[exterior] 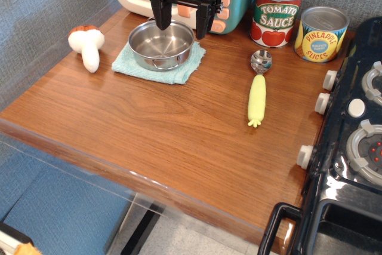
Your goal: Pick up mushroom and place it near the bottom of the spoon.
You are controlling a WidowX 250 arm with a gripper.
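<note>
Our gripper hangs spread above the steel bowl, with the mushroom lying off to the left in the picture, stem toward the camera.

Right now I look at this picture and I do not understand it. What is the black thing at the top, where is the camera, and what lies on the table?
The black thing is the robot arm's end effector, a claw with two fingers. It is open, holds nothing, and hangs above a steel bowl on a light blue cloth. One camera looks down at the wooden table from the front. At the left lies a toy mushroom; at the right, a spoon with a yellow handle. Behind stand two cans; a toy stove is at the far right.
</note>
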